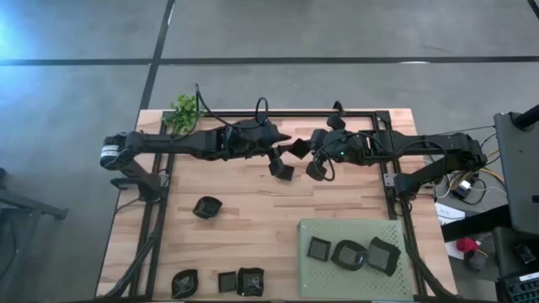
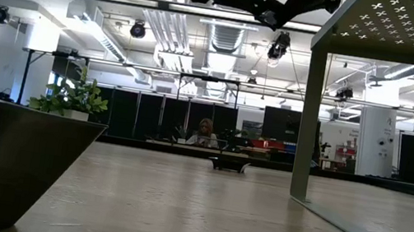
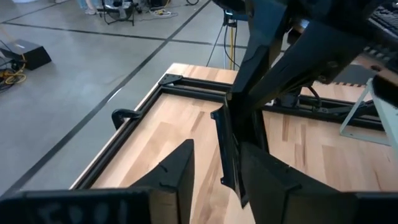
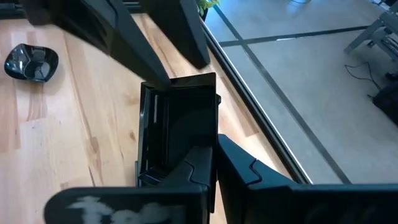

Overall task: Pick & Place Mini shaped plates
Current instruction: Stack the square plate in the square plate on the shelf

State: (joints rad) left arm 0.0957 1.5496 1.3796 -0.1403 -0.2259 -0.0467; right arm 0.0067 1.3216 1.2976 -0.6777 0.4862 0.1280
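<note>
Square mini plate: light, stiff, slick; held mid-air above the bench's far centre, right tool clamped on its rim, left tool open beside it.

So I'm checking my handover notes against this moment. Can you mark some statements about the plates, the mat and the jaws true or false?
1. Three mini plates lie on the green mat. True.
2. The right gripper holds a square plate up off the table. True.
3. The plant stands on the green mat. False: it stands at a far corner of the table on the left arm's side, well away from the mat.
4. The left gripper is clamped shut on the square plate. False: its jaws stand apart, one on either side of the plate's edge.
</note>
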